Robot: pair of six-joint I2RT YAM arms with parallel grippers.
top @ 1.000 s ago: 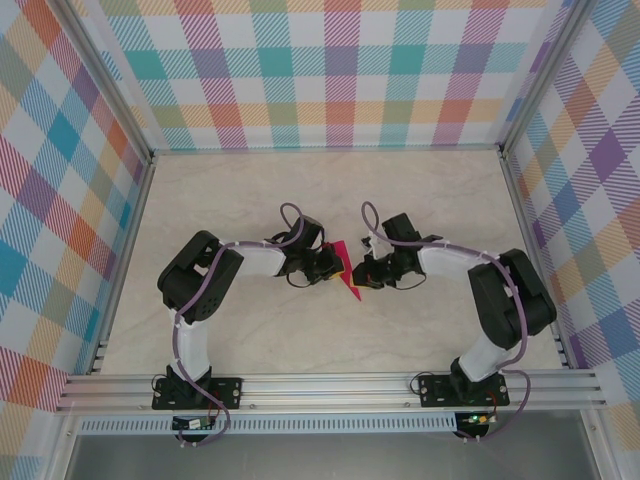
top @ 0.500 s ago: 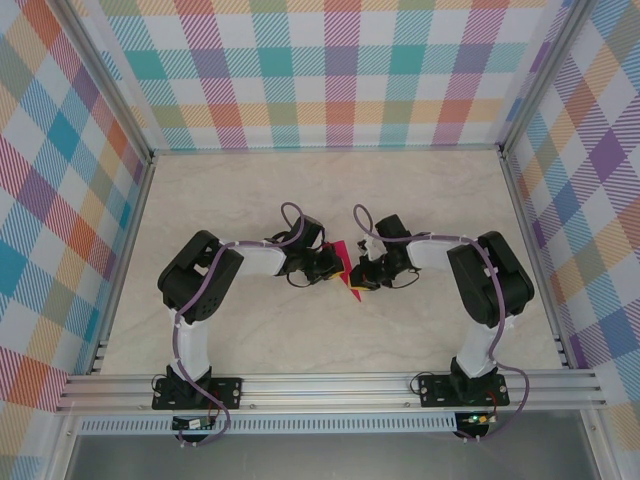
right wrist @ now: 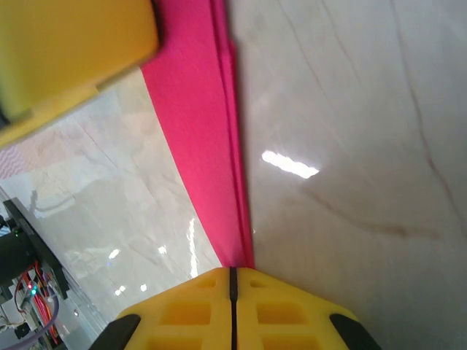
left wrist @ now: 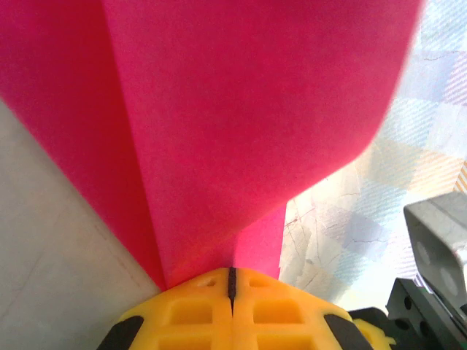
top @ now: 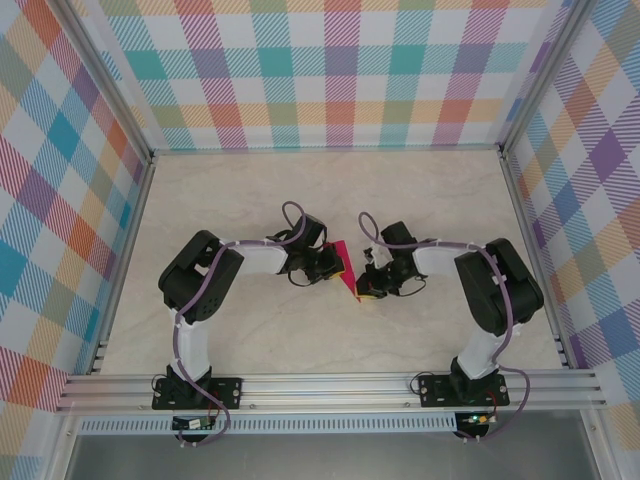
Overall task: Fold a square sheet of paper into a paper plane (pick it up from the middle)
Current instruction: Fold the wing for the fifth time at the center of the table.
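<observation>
Centre: blocked by the left hand (top: 334, 272) and the right hand (top: 364, 291), both clamped on a folded magenta-pink paper sheet (top: 346, 264) spanning the narrow gap between them.
Far half: the pale marble tabletop (top: 330, 190) is left open up to the checked back wall (top: 330, 80).
Near strip: open tabletop is found before the aluminium front rail (top: 330, 385).
Sides: passage is narrowed by the black left elbow (top: 200, 275) and the black right elbow (top: 500, 290), the latter near the checked right wall (top: 590, 200).
</observation>
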